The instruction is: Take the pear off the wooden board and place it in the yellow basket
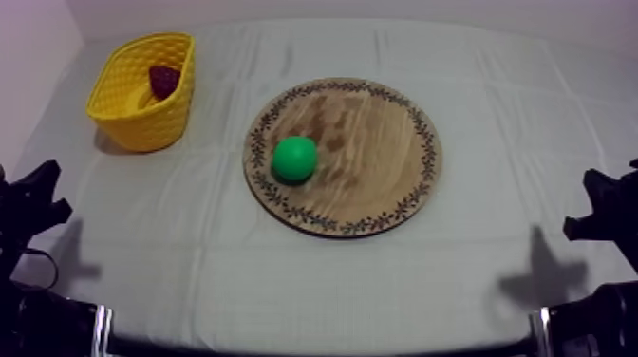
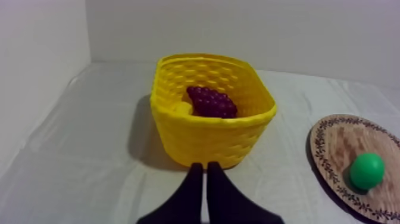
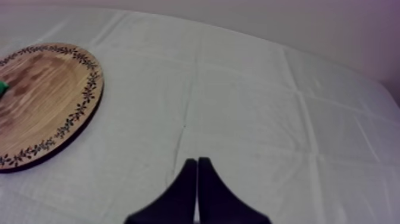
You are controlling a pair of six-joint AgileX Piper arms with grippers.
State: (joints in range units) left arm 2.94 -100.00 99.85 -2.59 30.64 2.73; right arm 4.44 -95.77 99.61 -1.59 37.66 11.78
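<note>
Pear (image 1: 294, 159) on wooden board (image 1: 380, 142); grapes (image 1: 163, 80) in yellow basket (image 1: 142, 123); left end effector (image 2: 206, 171) and right end effector (image 3: 197, 164) closed together, empty.

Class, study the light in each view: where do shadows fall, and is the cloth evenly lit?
Top view: the yellow basket throws a soft shadow on the cloth, on its side away from the wooden board. Left wrist view: the same, with no hard edges, so the light looks diffuse. Right wrist view: the cloth is evenly lit, without glare; the wall behind has a purplish tint.
</note>
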